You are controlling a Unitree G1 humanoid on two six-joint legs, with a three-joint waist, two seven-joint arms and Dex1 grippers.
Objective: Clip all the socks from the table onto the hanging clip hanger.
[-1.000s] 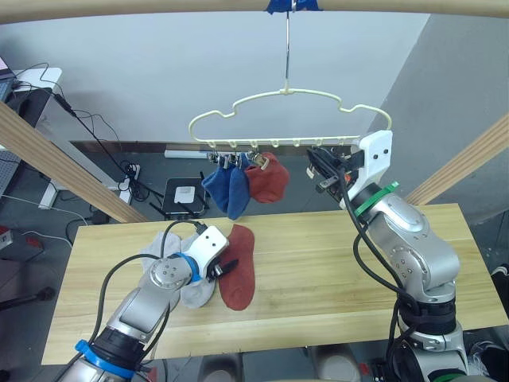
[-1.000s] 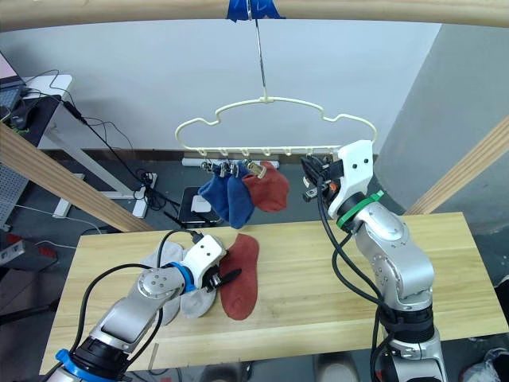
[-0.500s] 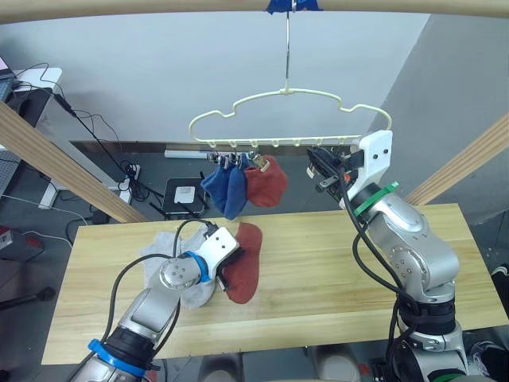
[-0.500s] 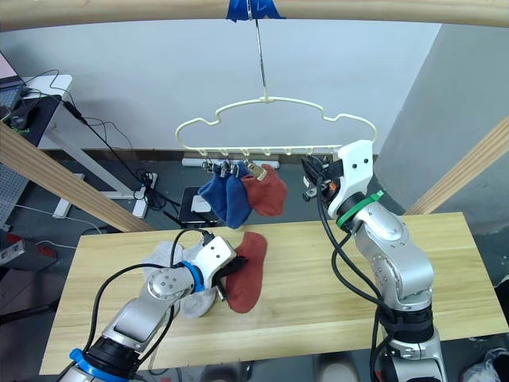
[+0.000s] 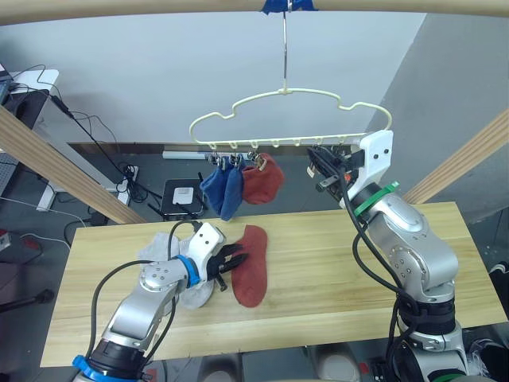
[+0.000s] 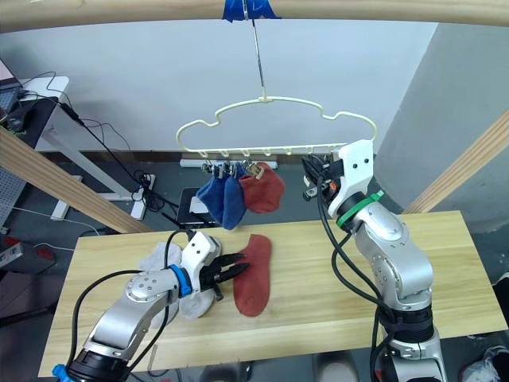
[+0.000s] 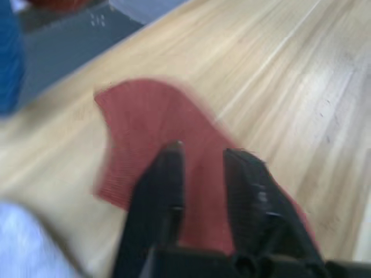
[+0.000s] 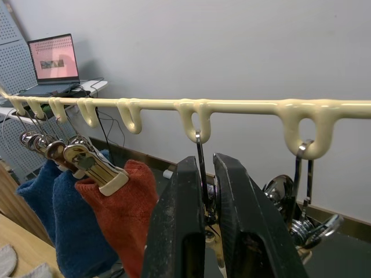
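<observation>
Fingers first: your left gripper [image 5: 232,263] has its two black fingers [image 7: 165,174] parted a little, lying over the red sock [image 5: 250,266] on the counter [image 5: 318,263] without closing on it. From the wrist view the cloth runs under and between them, but I cannot tell whether they press on it.

Your right gripper [image 8: 204,197] is up at the hanger [image 5: 290,119], its fingers drawn nearly together around a metal clip [image 8: 200,174] near the hanger's right end. It looks like it is gripping that clip, ready to open it.

What has changed: a second ago the red sock lay flat and straight beside the grey socks [image 5: 171,259], with your left gripper at its near-left edge. Since then the left arm has pushed in and nudged the sock to the right and far side; it now lies tilted, clear of the grey pair. The right arm has not moved.

For the task, that means the sock is separated but not yet picked up. Two blue socks [image 5: 223,187] and one red sock [image 5: 262,179] hang at the left of the hanger; the loose red one and two grey remain on the counter. You should close on the cloth before lifting.
</observation>
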